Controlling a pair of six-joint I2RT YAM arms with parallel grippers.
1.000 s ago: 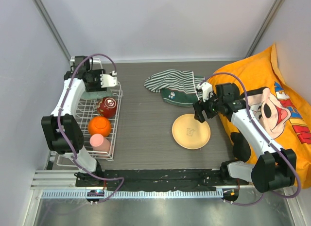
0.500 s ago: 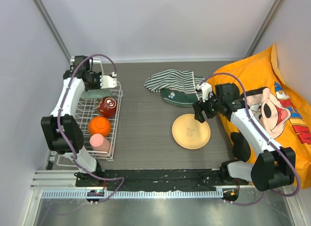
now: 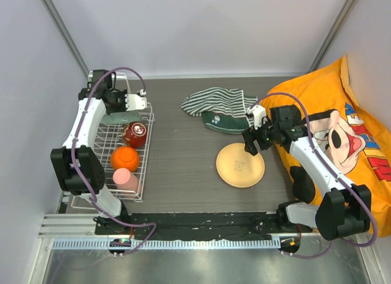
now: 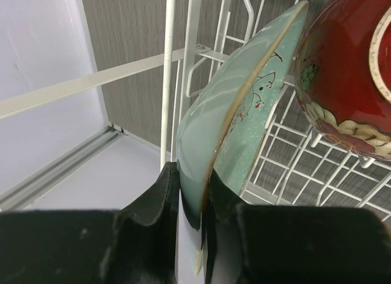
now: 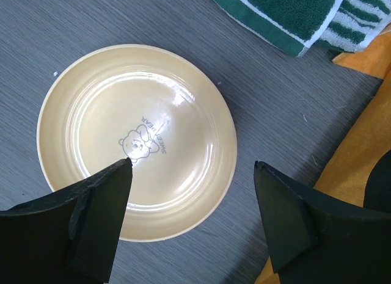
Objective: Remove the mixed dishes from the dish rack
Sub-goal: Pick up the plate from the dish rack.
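Clamped at its rim by the left jaws, the tray (image 4: 244,113) should be lifted straight up, clear of rack (image 4: 169,64) and red bowl (image 4: 342,64); the right jaws are spread.

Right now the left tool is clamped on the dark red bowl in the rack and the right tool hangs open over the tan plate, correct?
Not quite. The left wrist view shows the left tool clamped on the pale green tray, beside the dark red bowl in the dish rack. The right tool does hang open over the tan plate.
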